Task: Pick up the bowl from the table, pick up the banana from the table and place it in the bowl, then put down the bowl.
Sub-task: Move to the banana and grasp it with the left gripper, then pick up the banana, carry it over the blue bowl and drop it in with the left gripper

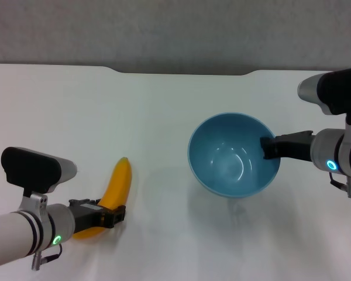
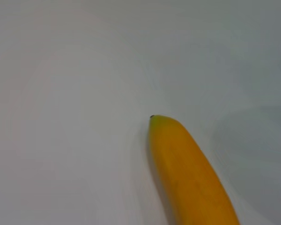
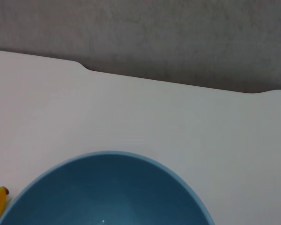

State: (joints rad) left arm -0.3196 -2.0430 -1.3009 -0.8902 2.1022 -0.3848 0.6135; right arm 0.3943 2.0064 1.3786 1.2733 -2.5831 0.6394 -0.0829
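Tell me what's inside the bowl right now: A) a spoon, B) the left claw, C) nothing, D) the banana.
C. The light-blue bowl is empty in the head view; the banana lies apart on the table, with the left claw at its near end.

Head camera looks down over the whole table [image 1: 164, 117]; the left wrist camera sits low and close, the right one higher — all three share the banana [image 1: 114, 190].
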